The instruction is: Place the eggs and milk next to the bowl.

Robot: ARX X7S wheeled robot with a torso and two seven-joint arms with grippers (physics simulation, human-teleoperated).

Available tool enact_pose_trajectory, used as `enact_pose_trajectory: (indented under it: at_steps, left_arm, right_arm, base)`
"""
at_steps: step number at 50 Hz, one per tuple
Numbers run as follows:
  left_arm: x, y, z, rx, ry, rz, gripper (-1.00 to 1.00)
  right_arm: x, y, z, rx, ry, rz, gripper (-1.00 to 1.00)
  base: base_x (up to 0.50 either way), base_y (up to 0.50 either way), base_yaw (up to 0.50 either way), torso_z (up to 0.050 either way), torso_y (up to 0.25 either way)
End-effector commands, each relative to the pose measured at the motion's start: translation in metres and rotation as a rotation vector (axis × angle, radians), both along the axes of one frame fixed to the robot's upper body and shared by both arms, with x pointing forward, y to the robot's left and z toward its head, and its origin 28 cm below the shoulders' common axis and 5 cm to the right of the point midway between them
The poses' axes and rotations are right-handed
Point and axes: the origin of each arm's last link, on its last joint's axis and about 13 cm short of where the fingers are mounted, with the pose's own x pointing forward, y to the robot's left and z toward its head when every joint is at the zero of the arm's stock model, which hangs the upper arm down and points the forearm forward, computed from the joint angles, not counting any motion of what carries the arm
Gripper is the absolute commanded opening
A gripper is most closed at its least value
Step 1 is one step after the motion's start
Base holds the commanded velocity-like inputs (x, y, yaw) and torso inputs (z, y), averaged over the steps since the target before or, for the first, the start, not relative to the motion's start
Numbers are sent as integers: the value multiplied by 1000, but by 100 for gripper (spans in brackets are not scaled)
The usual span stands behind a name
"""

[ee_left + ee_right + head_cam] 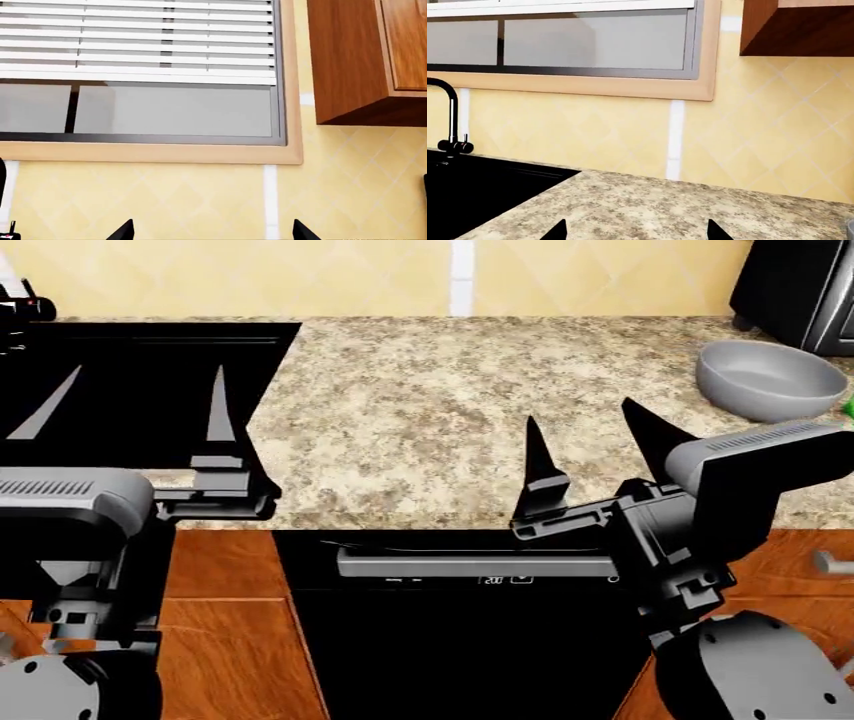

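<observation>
Left gripper [134,400] at left of head frame, fingers spread wide, empty, poised over black sink [147,380]; your right gripper [587,445] at centre-right, likewise wide and empty, hovering above granite counter [400,390]; bowl [771,378] sits upper right on counter; eggs and milk nowhere in view; likely you must search first.

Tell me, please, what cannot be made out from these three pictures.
- Eggs and milk: in no view, so their places cannot be told.
- Bowl: head view, and a sliver in the right wrist view; a green object beside it is cut by the edge.
- Black appliance: head view, cropped at the corner.
- Left wrist view: faces window and wall; no counter.
</observation>
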Motion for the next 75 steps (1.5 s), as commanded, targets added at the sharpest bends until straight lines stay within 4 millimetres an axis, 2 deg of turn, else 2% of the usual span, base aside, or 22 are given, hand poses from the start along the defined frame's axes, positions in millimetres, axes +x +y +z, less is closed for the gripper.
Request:
enact_pose_trajectory:
  at_steps: [1, 75]
  left_arm:
    - [-1, -1, -1, 2, 3, -5, 100]
    - [-3, 1, 2, 1, -8, 7, 100]
  right_arm:
    - [-1, 1, 0, -4, 1, 3, 100]
    - [-5, 4, 3, -6, -32, 18, 100]
  base:
    - [1, 500, 0, 0, 0]
    - [0, 500, 0, 0, 0]
